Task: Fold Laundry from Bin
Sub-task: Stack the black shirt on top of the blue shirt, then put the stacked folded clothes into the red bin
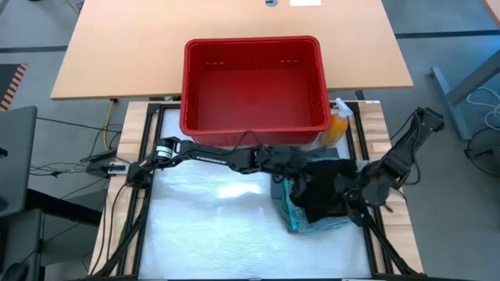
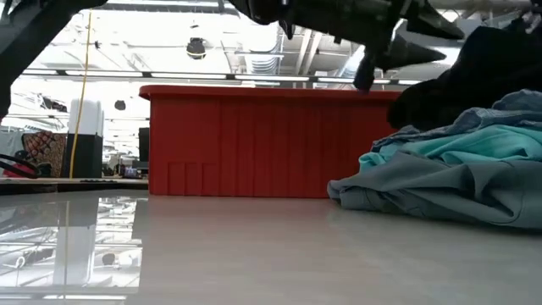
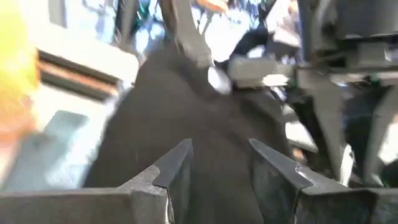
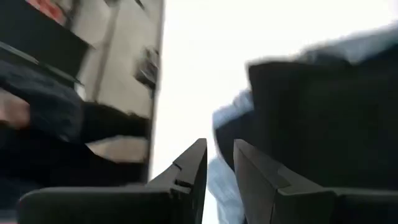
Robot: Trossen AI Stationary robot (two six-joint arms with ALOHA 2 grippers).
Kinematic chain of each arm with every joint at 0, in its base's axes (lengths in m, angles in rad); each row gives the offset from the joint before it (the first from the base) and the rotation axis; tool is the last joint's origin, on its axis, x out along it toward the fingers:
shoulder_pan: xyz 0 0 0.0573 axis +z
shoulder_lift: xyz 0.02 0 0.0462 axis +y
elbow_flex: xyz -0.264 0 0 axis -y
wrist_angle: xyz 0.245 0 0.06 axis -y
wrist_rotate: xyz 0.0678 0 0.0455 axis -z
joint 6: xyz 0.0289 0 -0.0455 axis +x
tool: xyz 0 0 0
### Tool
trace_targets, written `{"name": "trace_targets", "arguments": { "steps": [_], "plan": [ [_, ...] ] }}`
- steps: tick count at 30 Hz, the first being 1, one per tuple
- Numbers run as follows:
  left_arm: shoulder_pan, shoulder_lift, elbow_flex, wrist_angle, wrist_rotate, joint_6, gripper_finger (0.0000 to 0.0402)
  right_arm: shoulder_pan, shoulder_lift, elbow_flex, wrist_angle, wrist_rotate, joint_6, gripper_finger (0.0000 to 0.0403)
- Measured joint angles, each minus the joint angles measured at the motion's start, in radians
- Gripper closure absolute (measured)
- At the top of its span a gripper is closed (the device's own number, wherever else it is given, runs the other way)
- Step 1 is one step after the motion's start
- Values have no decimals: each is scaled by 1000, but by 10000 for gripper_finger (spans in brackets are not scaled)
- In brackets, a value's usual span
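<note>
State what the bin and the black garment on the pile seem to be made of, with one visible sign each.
Bin: probably rigid moulded plastic, given its even red colour, stiff rim and slotted walls. Black garment: soft matte cloth, apparently; it slumps in folds.

**Non-task items in view**

- Orange spray bottle (image 1: 337,125): white nozzle, upright at the table's far right part.
- Work table (image 1: 211,226): white glossy sheet over a wooden top, black frame rails along both sides.
- Light wooden desk (image 1: 133,47): beyond the work table, bare top.
- Grey floor (image 1: 445,31): cables lying at right; yellow cable (image 1: 107,129) at left.
- Room behind, low view: ceiling lights, ducting, a white cylinder (image 2: 85,127).
</note>
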Motion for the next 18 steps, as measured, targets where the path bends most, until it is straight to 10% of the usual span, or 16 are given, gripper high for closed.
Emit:
{"name": "trace_targets", "arguments": {
  "steps": [11, 18],
  "plan": [
    [81, -76, -1, -85, 210, -146, 279, 69, -13, 67, 1, 29, 439, 296],
    [4, -202, -1, -394, -33, -6, 279, 143, -23, 86, -43, 151, 504, 295]
  ]
}}
